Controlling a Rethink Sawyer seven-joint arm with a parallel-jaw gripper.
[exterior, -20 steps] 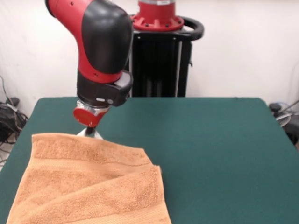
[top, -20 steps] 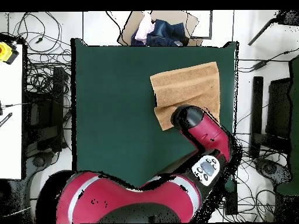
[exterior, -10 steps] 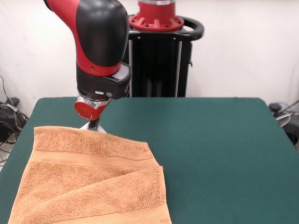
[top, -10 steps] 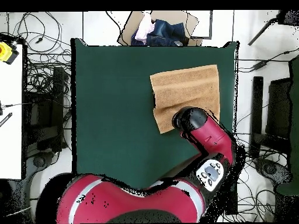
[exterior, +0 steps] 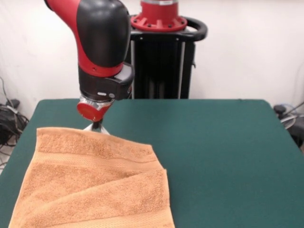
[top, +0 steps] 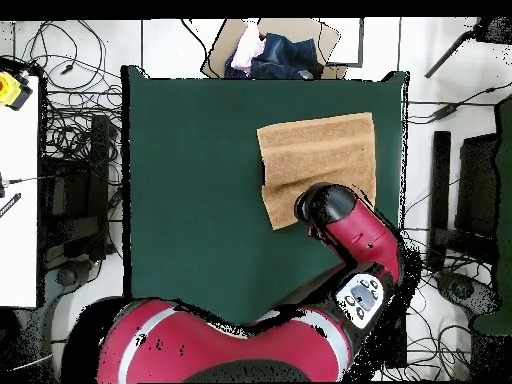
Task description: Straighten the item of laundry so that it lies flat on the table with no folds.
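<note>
White wall behind the rig, dark green table (exterior: 223,142) filling most of the front view, cables on the floor at both sides.

Gripper (exterior: 95,127): only a short silvery tip shows below the red wrist disc, right at the far edge of the towel (exterior: 90,185). Finger spacing cannot be told; the tip is largely hidden by the wrist above and the cloth edge in front. Cannot tell either whether it pinches the cloth or only touches it. In the overhead view the gripper is fully covered by the arm's black and red end segment (top: 325,208), which sits over the towel's (top: 318,160) edge nearest the robot base.

Arm: last link stands nearly vertical over the gripper in the front view, black housing on top, red band, black wrist block, red disc underneath.

Towel: orange-tan terry, lying on the table at the front view's lower left, running off the bottom edge of that view. Far edge is fairly straight with a woven band just inside it. One diagonal fold crosses the middle, with a layer lapped over from the right side toward the near left. Right corner near the fold looks doubled. In the overhead view it lies in the table's upper right part, close to the right edge, its left edge reaching about the table's midline.

Beyond the table's far edge in the overhead view: an open cardboard box (top: 315,42) holding dark blue and pink cloth (top: 262,52)
</note>
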